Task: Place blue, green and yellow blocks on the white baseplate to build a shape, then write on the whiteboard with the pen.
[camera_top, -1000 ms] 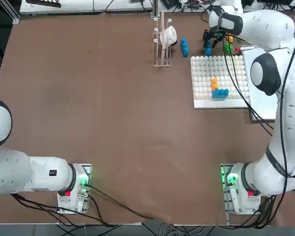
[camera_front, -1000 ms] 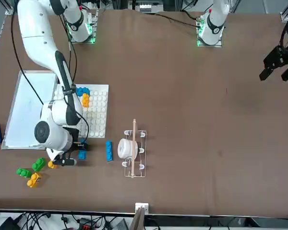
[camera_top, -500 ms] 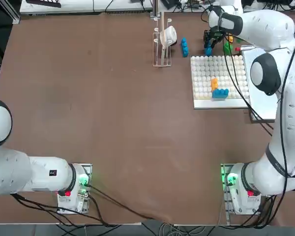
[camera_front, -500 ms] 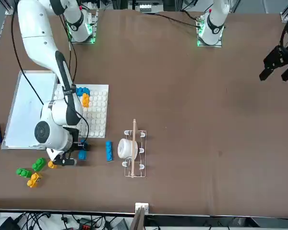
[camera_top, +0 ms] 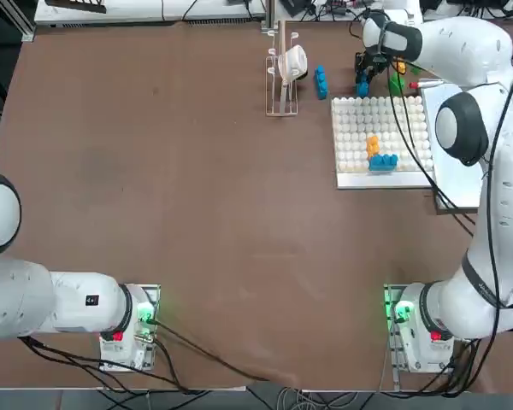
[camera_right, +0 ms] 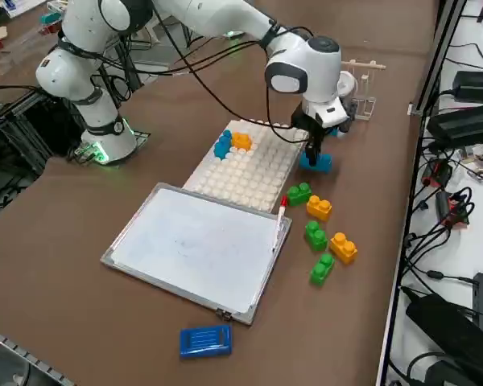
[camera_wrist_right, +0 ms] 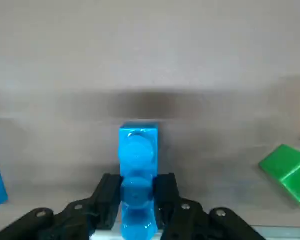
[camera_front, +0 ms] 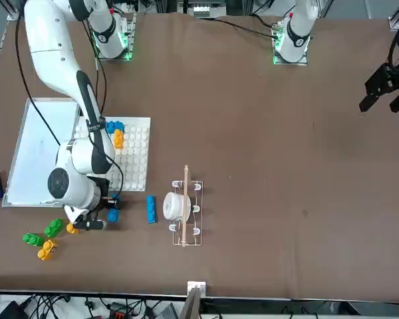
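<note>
Seen from overhead, with twelve o'clock pointing away from the robot's bases, the right gripper (camera_wrist_right: pixel 139 192) is hovering just past the white baseplate's (camera_top: pixel 350 128) eleven o'clock edge, its fingers grasping a blue block (camera_wrist_right: pixel 137 155) by its sides. Another blue block (camera_top: pixel 321 82) is lying loose toward ten o'clock. On the baseplate's six o'clock half, a yellow block (camera_top: pixel 373 145) and a third blue block (camera_top: pixel 383 162) are sitting together. Three green blocks (camera_right: pixel 299 194) and two yellow blocks (camera_right: pixel 343 248) are lying around one o'clock. At three o'clock, the whiteboard (camera_right: pixel 193 245) is holding the red-ended pen (camera_right: pixel 278 225) at its twelve o'clock end.
</note>
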You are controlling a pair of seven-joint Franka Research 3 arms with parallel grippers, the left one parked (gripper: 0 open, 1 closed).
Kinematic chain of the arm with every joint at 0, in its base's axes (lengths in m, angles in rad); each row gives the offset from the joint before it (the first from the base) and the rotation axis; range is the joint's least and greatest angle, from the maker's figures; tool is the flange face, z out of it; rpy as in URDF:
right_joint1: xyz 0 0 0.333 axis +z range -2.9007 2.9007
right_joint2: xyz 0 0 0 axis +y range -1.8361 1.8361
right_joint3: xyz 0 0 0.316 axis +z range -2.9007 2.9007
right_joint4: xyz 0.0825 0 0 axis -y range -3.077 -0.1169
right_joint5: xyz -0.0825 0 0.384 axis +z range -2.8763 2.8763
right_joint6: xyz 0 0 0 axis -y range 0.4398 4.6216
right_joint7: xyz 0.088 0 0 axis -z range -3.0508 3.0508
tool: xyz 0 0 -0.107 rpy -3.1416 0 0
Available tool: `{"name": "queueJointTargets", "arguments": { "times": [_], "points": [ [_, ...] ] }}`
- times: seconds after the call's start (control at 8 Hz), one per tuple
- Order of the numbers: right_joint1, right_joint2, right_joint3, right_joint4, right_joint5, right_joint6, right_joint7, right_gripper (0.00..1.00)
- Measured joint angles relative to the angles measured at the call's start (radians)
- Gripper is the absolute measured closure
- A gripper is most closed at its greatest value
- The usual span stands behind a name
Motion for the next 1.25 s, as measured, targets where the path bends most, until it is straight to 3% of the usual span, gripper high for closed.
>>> {"name": "queueJointTargets", "arguments": {
  "times": [0.38, 0.62, 0.88, 1.25],
  "points": [
    [0.002, -0.028, -0.001, 0.01, -0.001, -0.011, -0.067, 0.62],
    [-0.001, -0.125, -0.005, -0.05, -0.001, -0.089, -0.096, 0.62],
    [-0.004, -0.263, -0.005, -0.19, -0.003, -0.114, -0.174, 0.62],
    [-0.003, -0.421, -0.005, -0.418, -0.004, -0.067, -0.517, 0.62]
  ]
}}
